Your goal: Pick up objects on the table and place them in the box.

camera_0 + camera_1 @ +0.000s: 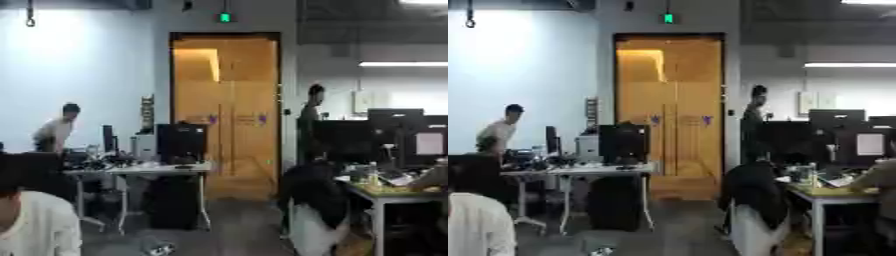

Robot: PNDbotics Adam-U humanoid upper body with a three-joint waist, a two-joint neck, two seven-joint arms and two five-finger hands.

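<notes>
An office room seen level, not the robot's work table. At left, a desk [140, 170] carries dark monitors [181, 142]; a tall orange double door [226, 115] stands centre; at right another desk [394, 192] holds clutter. Neither robot hand shows, so their state cannot be told. No box or objects to pick appear, so progress cannot be judged. Open floor [236, 225] lies between the desks.

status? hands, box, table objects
Both hands out of view. No box or work table in sight; head camera faces the room: wooden double door, desks with monitors. Obstructions cannot be judged.
</notes>
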